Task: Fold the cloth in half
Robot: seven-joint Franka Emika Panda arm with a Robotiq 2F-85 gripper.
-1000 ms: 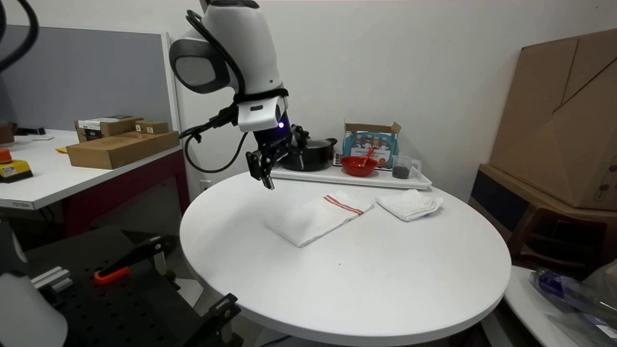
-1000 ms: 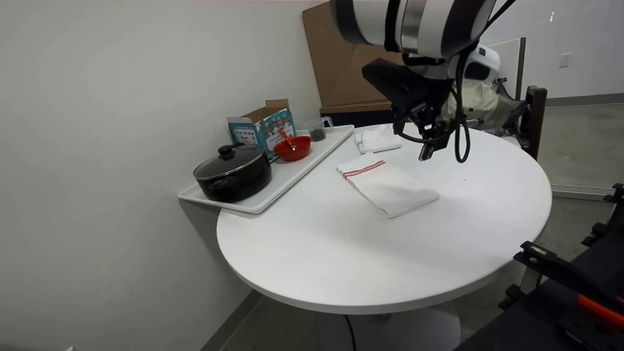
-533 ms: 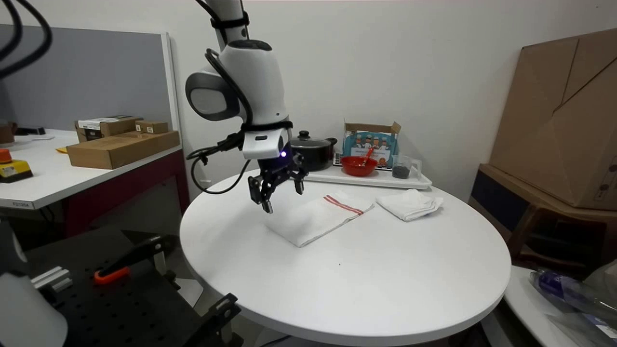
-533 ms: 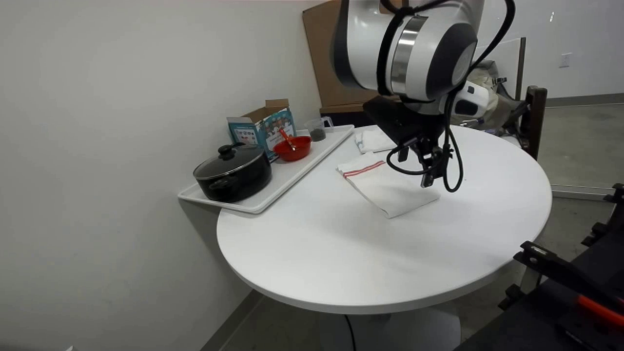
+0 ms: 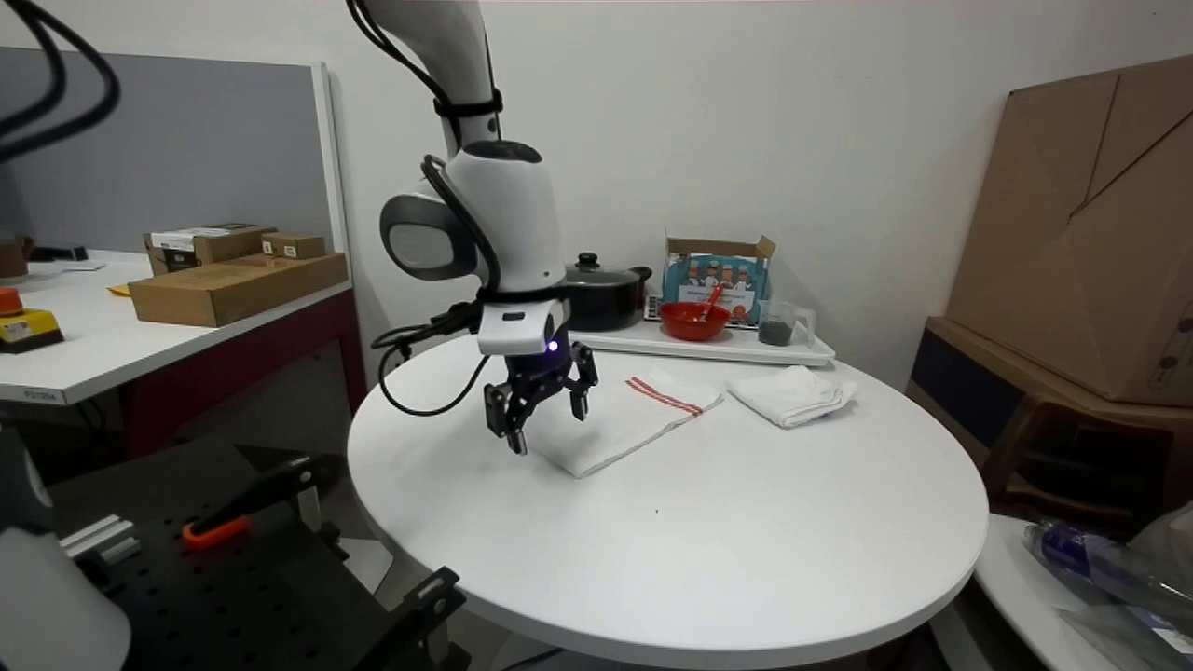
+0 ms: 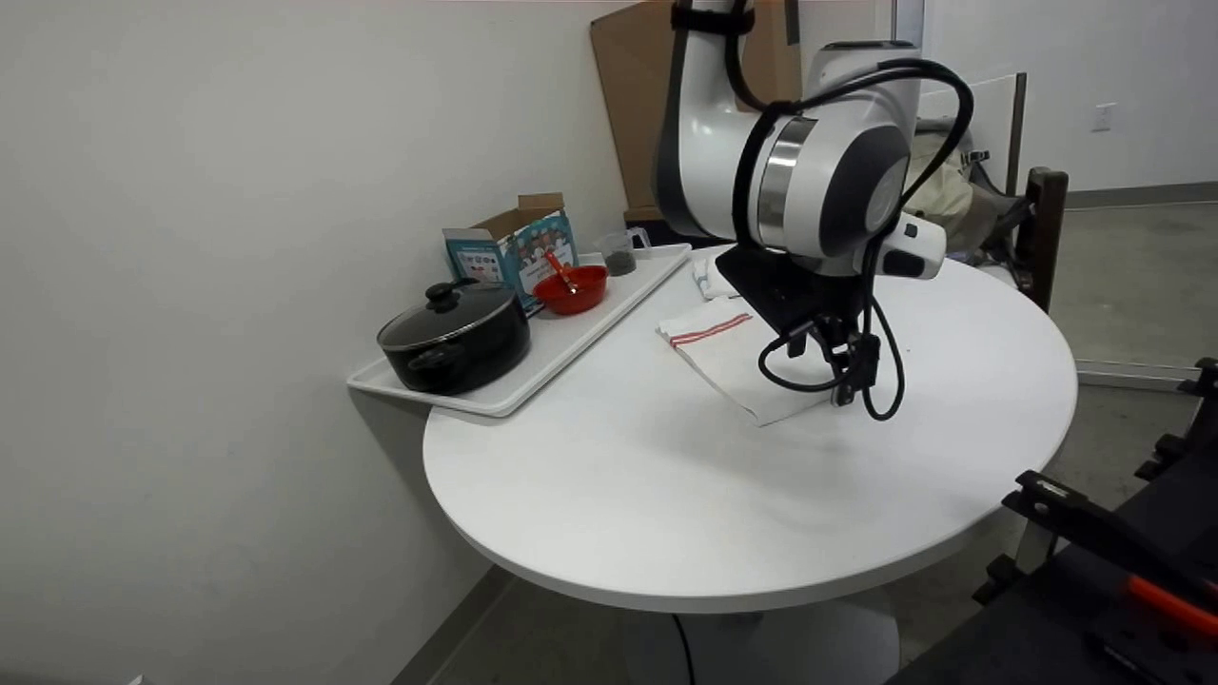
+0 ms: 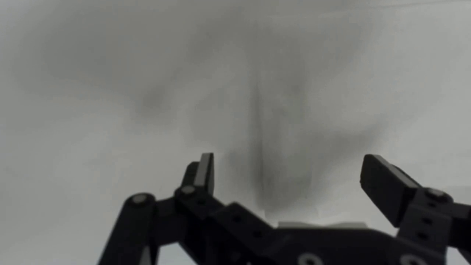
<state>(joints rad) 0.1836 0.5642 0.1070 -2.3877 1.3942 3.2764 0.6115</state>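
A white cloth with two red stripes at one end lies flat on the round white table; it shows in both exterior views [image 5: 629, 424] [image 6: 737, 366]. My gripper [image 5: 550, 431] points down at the cloth's plain end, away from the stripes, and hides part of it. In an exterior view the gripper [image 6: 819, 373] is partly hidden by its cables. In the wrist view the open gripper [image 7: 287, 162] has wide-apart fingers with nothing between them. The cloth [image 7: 368, 92] fills the right there, its edge running between the fingers. Whether the fingertips touch it I cannot tell.
A second folded white cloth [image 5: 792, 396] lies beside the striped one. A white tray [image 5: 736, 350] at the wall holds a black pot [image 5: 610, 296], a red bowl [image 5: 694, 323], a teal box [image 5: 716, 270] and a clear cup [image 5: 778, 326]. The table's rim [image 6: 723, 603] is round.
My gripper has come down from well above the table to just over the cloth's plain end. It stays open. The cloths have not moved.
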